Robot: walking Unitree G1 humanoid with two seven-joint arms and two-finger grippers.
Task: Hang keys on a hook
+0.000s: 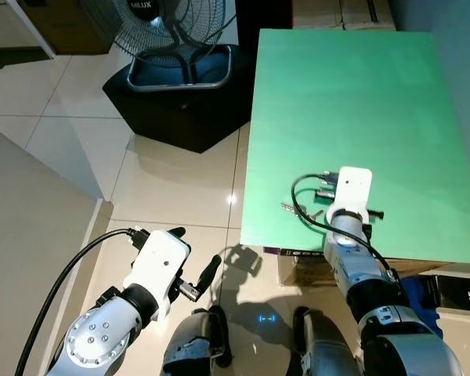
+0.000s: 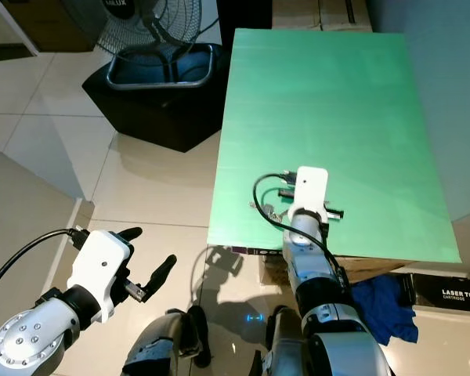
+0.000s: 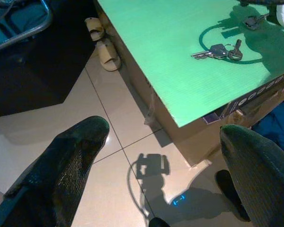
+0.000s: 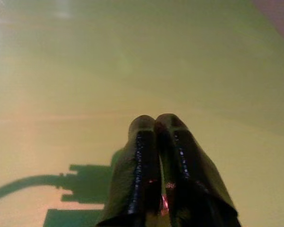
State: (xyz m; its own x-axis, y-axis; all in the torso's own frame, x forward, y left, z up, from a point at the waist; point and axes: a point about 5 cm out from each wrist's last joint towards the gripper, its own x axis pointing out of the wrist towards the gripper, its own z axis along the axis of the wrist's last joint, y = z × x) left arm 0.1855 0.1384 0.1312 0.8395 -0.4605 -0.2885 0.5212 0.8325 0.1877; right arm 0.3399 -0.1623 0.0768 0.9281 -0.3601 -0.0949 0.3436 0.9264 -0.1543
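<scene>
The left pincer [image 1: 196,262] hangs high over the glossy pale floor tiles [image 1: 172,188], its two long black ribbed fingers [image 3: 71,156] spread wide apart with nothing between them, a black cable [image 1: 70,266] looping back from its white housing. Well ahead of it, on the floor, stands a fan [image 1: 180,31] with a round wire cage and a bent metal tube base, set on a dark angular block. To the right of this pincer lies the worktop [image 1: 345,102], a flat rectangular matte green sheet with a fine ribbed texture, resting on cardboard boxes; a pair of beige sandals [image 3: 103,45] lies on the floor at its base. The keys [image 3: 217,51], a small bunch of flat silvery metal blades with a dark head on a ring, lie flat on the green surface near its front edge, just left of the right pincer [image 4: 155,124]. That pincer hovers just above the worktop, its two rounded black fingertips pressed together and pinching nothing, a thin black cable arcing beside its white wrist block. Crumpled blue cloth [image 2: 384,301] lies on the floor below the right arm.
</scene>
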